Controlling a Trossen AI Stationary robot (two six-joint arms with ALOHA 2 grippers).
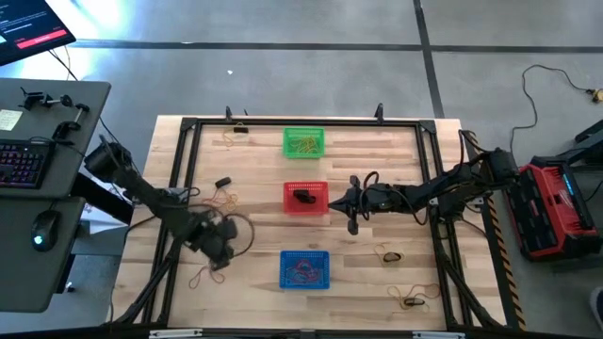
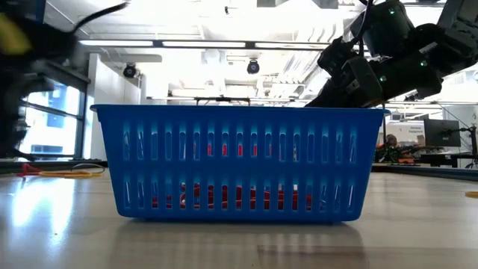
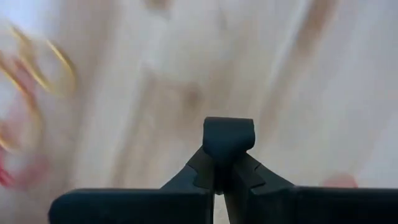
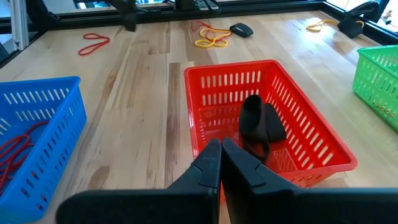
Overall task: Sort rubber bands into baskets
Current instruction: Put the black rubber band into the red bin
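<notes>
Three baskets stand in a row down the table's middle: green (image 1: 303,142) farthest, red (image 1: 305,198), then blue (image 1: 304,268) nearest. The green basket holds yellow rubber bands, the red one black bands (image 4: 258,124), the blue one red bands (image 4: 15,152). My left gripper (image 1: 219,250) is shut and points down at bare wood, left of the blue basket. Its wrist view is blurred; its fingers (image 3: 228,134) hold a small black thing at their tips, and yellow and red bands (image 3: 34,81) lie off to one side. My right gripper (image 4: 221,149) hangs shut at the red basket's right side.
Loose bands lie on the wood: yellow ones (image 1: 224,200) beside a small black object (image 1: 223,183), another (image 1: 198,278) near the front left, and more at the right (image 1: 388,254) and front right (image 1: 410,299). A dark frame (image 1: 188,122) rims the table.
</notes>
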